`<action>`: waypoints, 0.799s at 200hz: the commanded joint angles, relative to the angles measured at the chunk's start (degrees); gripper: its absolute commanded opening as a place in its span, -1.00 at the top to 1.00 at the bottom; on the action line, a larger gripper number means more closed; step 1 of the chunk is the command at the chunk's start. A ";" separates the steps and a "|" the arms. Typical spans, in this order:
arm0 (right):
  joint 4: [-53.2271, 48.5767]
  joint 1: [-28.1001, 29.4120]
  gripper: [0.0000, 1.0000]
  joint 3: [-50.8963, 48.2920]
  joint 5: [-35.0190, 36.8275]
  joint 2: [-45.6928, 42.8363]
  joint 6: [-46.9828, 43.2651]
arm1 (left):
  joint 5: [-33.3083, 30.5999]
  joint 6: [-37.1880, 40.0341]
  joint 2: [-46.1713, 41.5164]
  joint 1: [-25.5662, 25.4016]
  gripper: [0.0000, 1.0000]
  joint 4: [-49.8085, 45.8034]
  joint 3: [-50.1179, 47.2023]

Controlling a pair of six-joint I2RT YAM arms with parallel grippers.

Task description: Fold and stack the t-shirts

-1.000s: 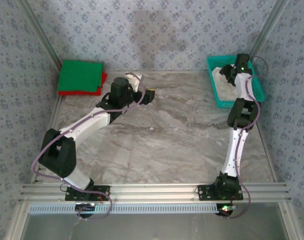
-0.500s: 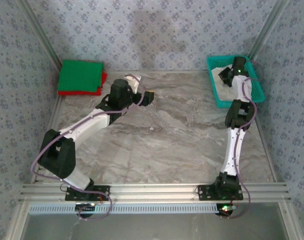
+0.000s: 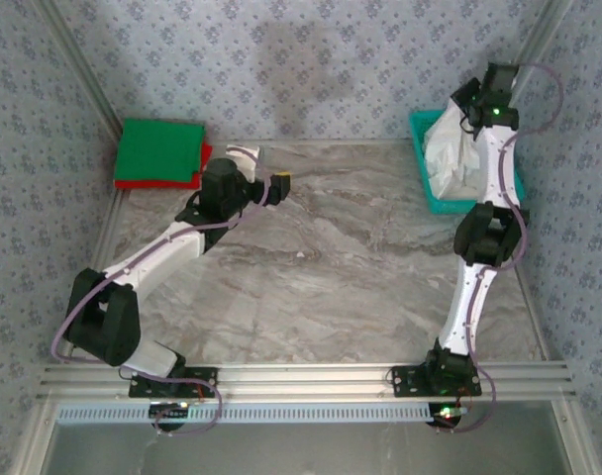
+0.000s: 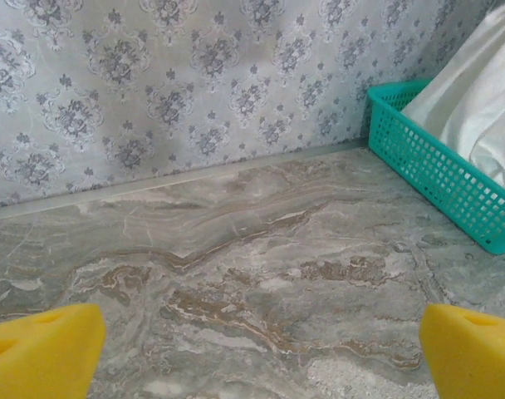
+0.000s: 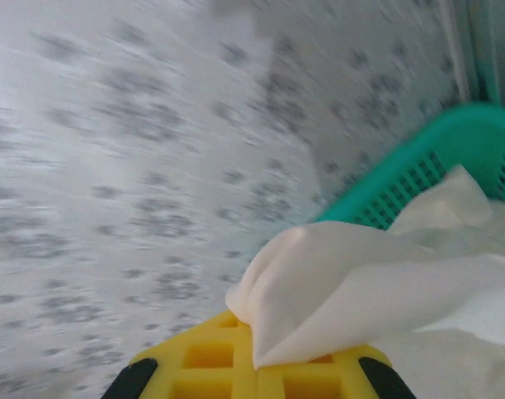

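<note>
T-shirt, off-white, pinched in right claw over basket — left claw wide.

The off-white t-shirt is seen as soft, matt cloth, heavily creased. The teal basket is read as moulded plastic mesh, slightly glossy. The counter is shown smooth, marble-veined, faintly sheened. Flat matt cloth is noted on the green t-shirt, far left. Ribbed, dull-silver metal is seen on the near rail.
</note>
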 commanded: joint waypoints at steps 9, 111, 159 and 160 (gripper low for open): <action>2.31 4.14 1.00 1.38 3.73 -9.01 -7.20 | 0.29 -0.14 -3.92 0.05 -0.95 2.14 0.79; 1.88 22.89 1.00 17.02 9.01 -23.32 -34.01 | 0.56 0.66 -11.34 -0.02 -0.94 1.93 -0.11; 3.06 33.83 1.00 17.55 7.72 -28.00 -45.57 | -2.09 2.03 -18.89 0.04 -0.95 1.72 -4.47; 3.05 33.92 1.00 17.38 7.66 -28.08 -45.48 | -2.18 2.09 -19.11 0.01 -0.95 1.67 -4.65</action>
